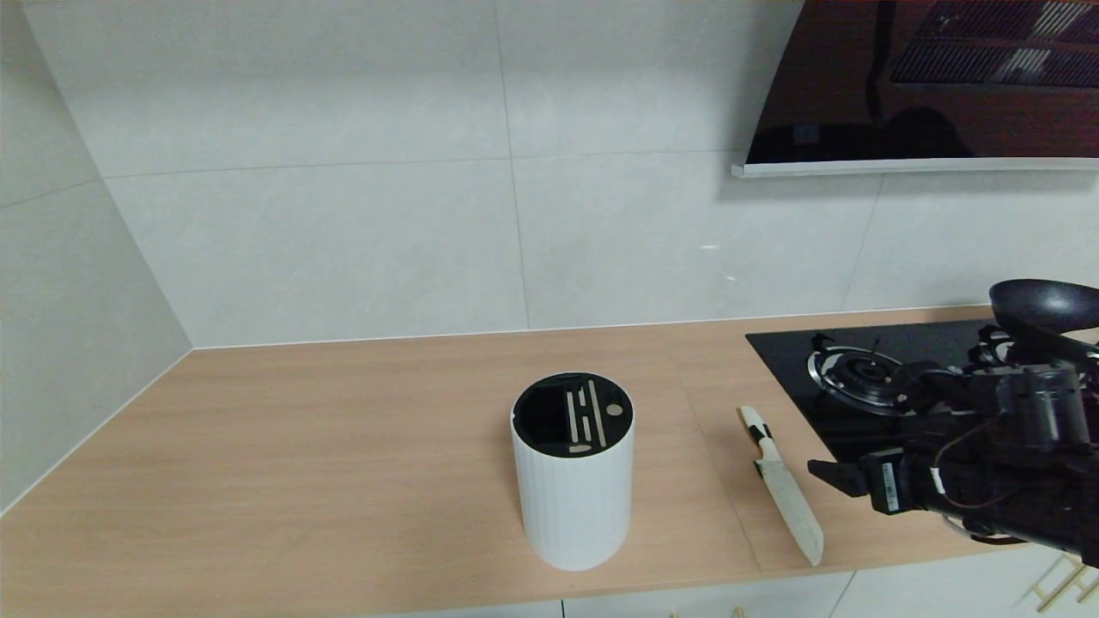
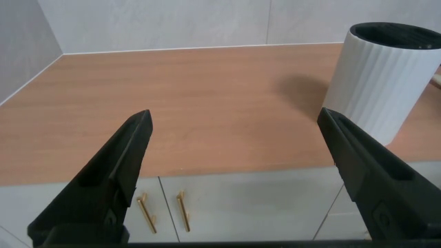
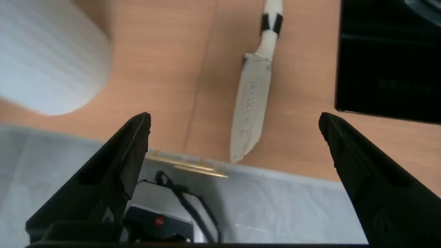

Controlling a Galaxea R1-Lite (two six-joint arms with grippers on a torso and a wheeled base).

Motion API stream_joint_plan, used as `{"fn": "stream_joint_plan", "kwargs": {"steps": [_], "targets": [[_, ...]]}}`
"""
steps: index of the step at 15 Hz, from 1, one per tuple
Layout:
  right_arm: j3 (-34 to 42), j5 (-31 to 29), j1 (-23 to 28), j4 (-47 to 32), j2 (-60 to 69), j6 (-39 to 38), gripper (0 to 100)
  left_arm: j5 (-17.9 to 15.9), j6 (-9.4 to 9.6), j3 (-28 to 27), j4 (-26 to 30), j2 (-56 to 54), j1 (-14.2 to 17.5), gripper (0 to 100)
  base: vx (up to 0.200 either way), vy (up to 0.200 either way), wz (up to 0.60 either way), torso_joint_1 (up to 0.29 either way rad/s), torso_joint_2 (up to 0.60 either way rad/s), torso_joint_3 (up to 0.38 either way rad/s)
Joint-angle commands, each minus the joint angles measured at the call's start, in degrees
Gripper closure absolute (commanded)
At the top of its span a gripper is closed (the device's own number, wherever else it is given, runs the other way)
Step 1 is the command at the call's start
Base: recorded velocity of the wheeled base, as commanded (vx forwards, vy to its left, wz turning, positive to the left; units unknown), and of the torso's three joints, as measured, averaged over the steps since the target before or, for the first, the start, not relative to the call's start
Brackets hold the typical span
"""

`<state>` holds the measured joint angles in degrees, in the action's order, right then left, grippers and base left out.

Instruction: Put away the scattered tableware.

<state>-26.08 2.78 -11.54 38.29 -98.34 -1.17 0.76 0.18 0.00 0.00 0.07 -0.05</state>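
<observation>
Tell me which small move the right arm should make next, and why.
Probably lower the open right gripper toward the handle of the knife. The knife lies flat on the countertop, framed between the gripper's fingers, and the knife block beside it has free slots.

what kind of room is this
Most likely a home kitchen: a gas hob is set into a wooden countertop, a range hood hangs above it, and a knife lies beside a white slotted holder.
</observation>
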Motion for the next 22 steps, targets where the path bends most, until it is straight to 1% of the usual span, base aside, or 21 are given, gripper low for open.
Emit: {"fn": "stream_joint_plan", "kwargs": {"steps": [1,3,5,6,7,11,13,15,19,22], "targets": [[-3.72,-1.55,-0.67,0.91,-8.80,0.03,0,0.04,-0.01,0.00,0.00,0.01,0.05,0,0.000,0.000,0.00,0.000,0.00,0.000],[-5.74,-1.81,-0.76,0.91,-12.58,0.03,0,0.12,-0.01,0.00,0.00,0.01,0.05,0,0.000,0.000,0.00,0.000,0.00,0.000],[-5.74,-1.81,-0.76,1.00,-13.37,0.03,0,0.04,0.08,0.00,0.00,0.01,-0.04,0,0.000,0.000,0.00,0.000,0.00,0.000],[-8.47,-3.22,-1.20,3.11,-18.38,0.12,0,0.04,-0.01,0.00,0.00,0.01,-0.04,0,0.000,0.000,0.00,0.000,0.00,0.000],[-9.87,-4.63,-1.20,4.42,-20.66,0.12,0,0.04,-0.01,0.00,0.00,0.01,0.05,0,0.000,0.000,0.00,0.000,0.00,0.000],[-13.65,-7.09,-1.38,7.06,-27.87,0.03,0,0.04,-0.01,0.00,0.00,0.01,0.05,0,0.000,0.000,0.00,0.000,0.00,0.000],[-14.27,-7.61,-1.38,10.05,-30.86,0.03,0,0.04,-0.01,0.00,0.00,0.01,-0.04,0,0.000,0.000,0.00,0.000,0.00,0.000],[-14.53,-7.70,-1.38,11.19,-32.70,0.03,0,0.04,-0.01,0.00,0.00,0.01,0.05,0,0.000,0.000,0.00,0.000,0.00,0.000],[-16.11,-10.95,-1.38,16.55,-37.54,-0.15,0,0.04,-0.01,0.00,0.00,0.01,0.05,0,0.000,0.000,0.00,0.000,0.00,0.000],[-16.64,-11.13,-1.38,19.81,-39.38,-0.24,0,0.04,-0.01,0.00,0.00,0.01,0.05,0,0.000,0.000,0.00,0.000,0.00,0.000]]}}
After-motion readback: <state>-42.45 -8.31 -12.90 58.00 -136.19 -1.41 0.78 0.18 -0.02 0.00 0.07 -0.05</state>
